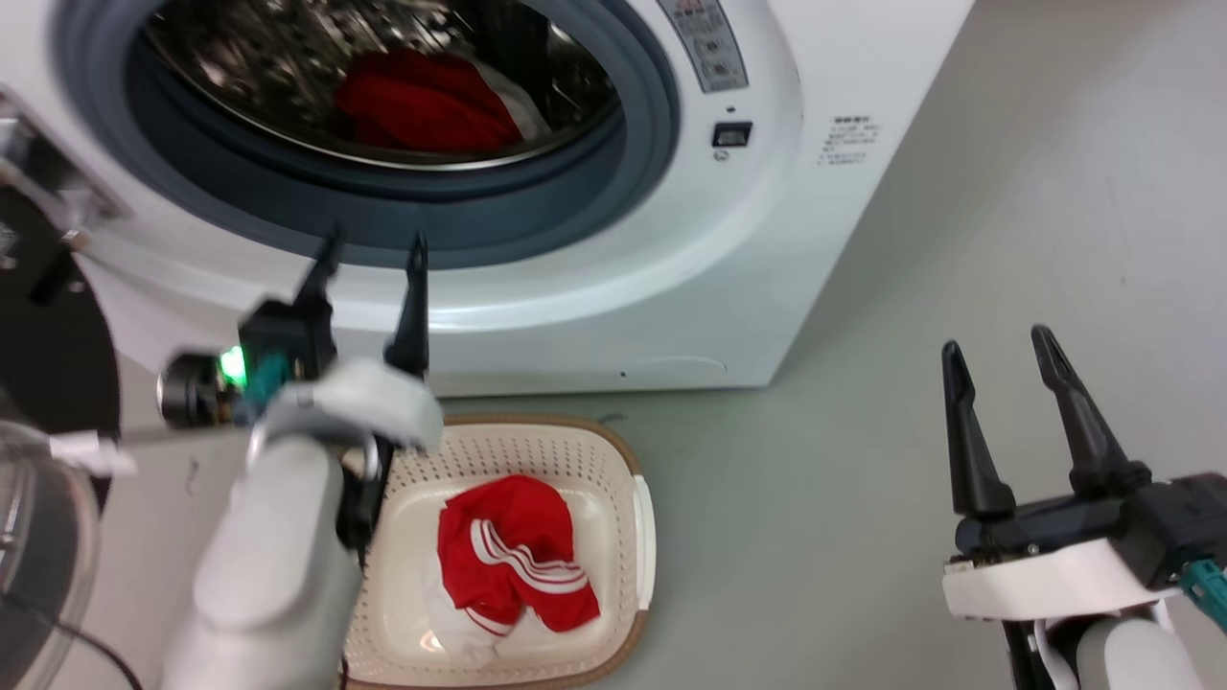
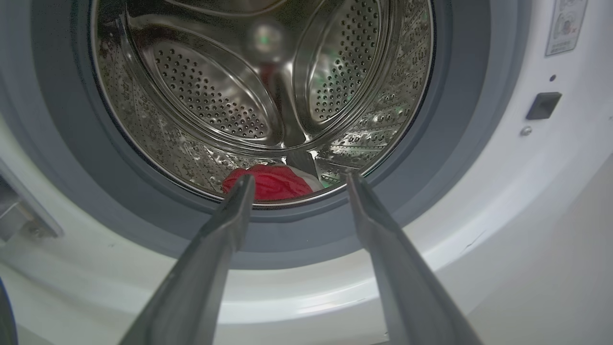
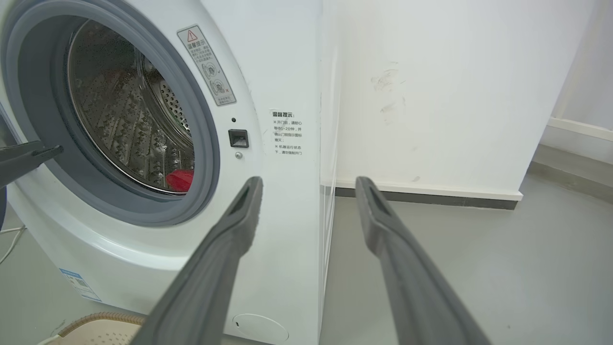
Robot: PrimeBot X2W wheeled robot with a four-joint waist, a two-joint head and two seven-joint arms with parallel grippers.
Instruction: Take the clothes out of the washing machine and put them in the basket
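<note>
Washing machine and basket share a smooth grey floor (image 1: 959, 287). The white front-loading washing machine (image 1: 594, 297) stands squarely on it, its round opening facing the room. Just in front of the machine's base, a cream perforated basket (image 1: 640, 537) with a brown rim sits flat on the same floor, and a narrow strip of grey shows between the two. Past the machine's side panel, the floor runs back to a dark skirting strip (image 3: 431, 202) at the foot of a white wall (image 3: 455, 96).

Left side of the basket (image 1: 575, 458) behind the pale forearm (image 1: 268, 575) (glass door (image 1: 38, 537) half out of frame)
</note>
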